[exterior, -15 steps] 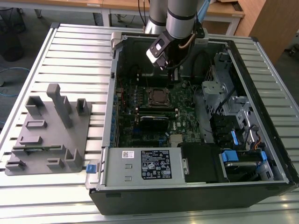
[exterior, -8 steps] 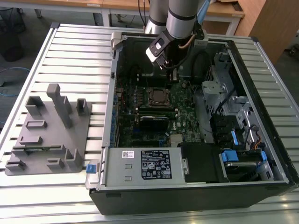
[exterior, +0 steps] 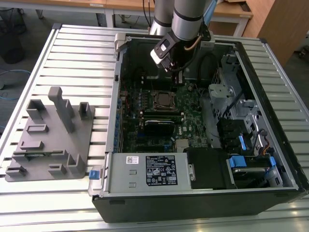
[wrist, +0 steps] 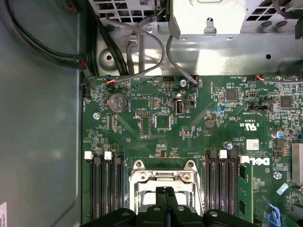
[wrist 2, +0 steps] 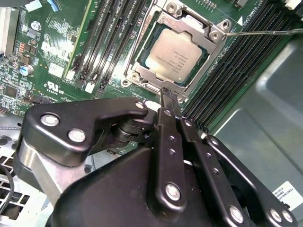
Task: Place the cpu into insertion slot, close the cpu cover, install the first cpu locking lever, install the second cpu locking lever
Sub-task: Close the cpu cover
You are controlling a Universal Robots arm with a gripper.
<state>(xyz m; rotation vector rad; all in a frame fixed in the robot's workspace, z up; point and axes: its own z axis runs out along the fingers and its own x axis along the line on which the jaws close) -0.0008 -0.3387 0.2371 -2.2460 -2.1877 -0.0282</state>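
Claw [wrist 2: 168, 94] is pinched closed and holding nothing, tip just beside the insertion slot [exterior: 164, 100]. I read that as posed to push, not grab. The cpu [wrist 2: 173, 56] sits in the slot, and the cpu cover [wrist 2: 185, 20] looks down over it. A locking lever [wrist 2: 265, 32] juts free past the slot.

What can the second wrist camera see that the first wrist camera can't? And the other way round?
Second wrist view: the cpu, silver face up, framed by the cpu cover, and a thin metal lever sticking out beside the cover.
First wrist view: a round coin battery, dark cables and the case's shiny metal wall beyond the board.
Both: the gripper, fingers shut, at the cover's edge, plus long black memory slots and the green board.
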